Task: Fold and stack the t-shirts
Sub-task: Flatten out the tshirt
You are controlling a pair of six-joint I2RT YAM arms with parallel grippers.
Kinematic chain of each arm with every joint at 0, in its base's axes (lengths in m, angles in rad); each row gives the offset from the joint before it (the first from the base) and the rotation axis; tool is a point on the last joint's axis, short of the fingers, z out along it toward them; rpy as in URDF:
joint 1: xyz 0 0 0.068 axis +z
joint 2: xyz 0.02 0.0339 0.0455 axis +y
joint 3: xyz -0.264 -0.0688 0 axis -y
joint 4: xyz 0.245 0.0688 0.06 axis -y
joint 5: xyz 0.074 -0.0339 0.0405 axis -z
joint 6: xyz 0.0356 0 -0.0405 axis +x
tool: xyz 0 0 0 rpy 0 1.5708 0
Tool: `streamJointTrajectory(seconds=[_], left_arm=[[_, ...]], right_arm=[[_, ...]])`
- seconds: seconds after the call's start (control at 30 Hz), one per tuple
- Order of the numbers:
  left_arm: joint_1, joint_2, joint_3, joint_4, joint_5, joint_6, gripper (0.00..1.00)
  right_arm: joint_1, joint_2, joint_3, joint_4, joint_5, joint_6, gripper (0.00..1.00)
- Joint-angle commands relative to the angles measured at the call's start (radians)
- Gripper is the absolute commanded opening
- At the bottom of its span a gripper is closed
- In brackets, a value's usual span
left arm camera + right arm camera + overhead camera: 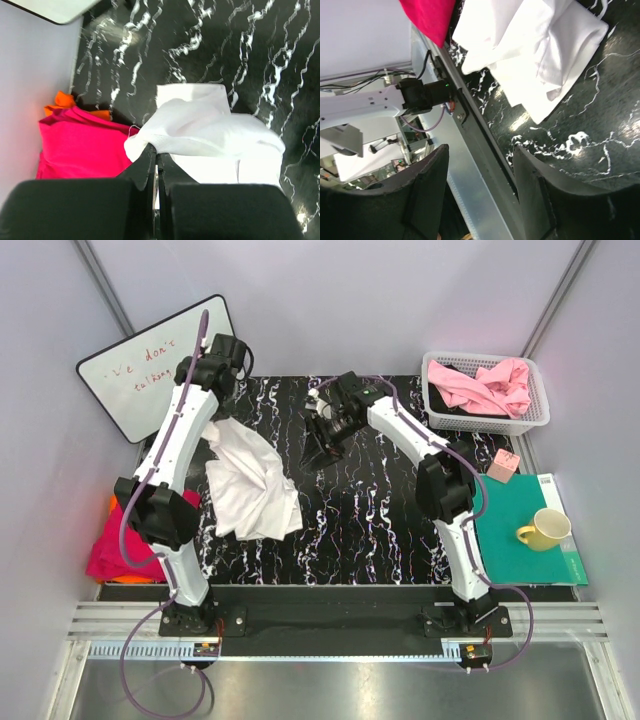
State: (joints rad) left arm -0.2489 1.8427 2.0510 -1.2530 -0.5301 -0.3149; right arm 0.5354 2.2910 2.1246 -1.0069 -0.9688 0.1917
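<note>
Arms: two, both reaching out over the black marbled table [370, 530].
Left gripper [155, 159]: one; its jaws are pressed together on a bunched edge of the white t-shirt [250, 485], up at the far left of the table, near the whiteboard.
Right gripper [481, 150]: one; its jaws stand wide apart with nothing between them, over the far middle of the table, well apart from the white cloth.
White t-shirts: one. It is crumpled rather than flat, with one end lifted into the left gripper and the rest sagging onto the left part of the table.
Magenta-red t-shirts: one [110, 555], lying at the table's left edge, just beside the white one and partly under the left arm.
Orange t-shirts: one [62, 99]. Only slivers show, poking out from beneath the magenta-red one on its far and near sides.
Pink t-shirts: a rumpled pink heap [480, 388] in the basket. I cannot tell whether it is one shirt or more.
Baskets: one, white mesh plastic [535, 415], at the far right corner.
Mats: one, teal [505, 515], at the right edge of the table.
Mugs: one, yellow [548, 528], standing on the mat.
Small boxes: one, pink [503, 466], at the mat's far corner, between mat and basket.
Whiteboards: one [140, 370], with red writing, at the far left.
</note>
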Motion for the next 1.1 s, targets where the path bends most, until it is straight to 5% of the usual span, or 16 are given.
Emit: streamJointTrajectory(seconds=[0.0, 0.43, 1.07], left_arm=[[-0.003, 0.003, -0.018, 0.055, 0.059, -0.013, 0.00], [0.020, 0.001, -0.015, 0.066, 0.111, 0.010, 0.00], [0.039, -0.007, -0.064, 0.092, 0.145, 0.045, 0.00]], right_arm=[[0.037, 0.035, 0.051, 0.022, 0.062, -0.034, 0.63], [0.100, 0.119, -0.060, 0.136, 0.297, -0.029, 0.64], [0.126, 0.304, 0.245, 0.128, 0.206, 0.048, 0.59]])
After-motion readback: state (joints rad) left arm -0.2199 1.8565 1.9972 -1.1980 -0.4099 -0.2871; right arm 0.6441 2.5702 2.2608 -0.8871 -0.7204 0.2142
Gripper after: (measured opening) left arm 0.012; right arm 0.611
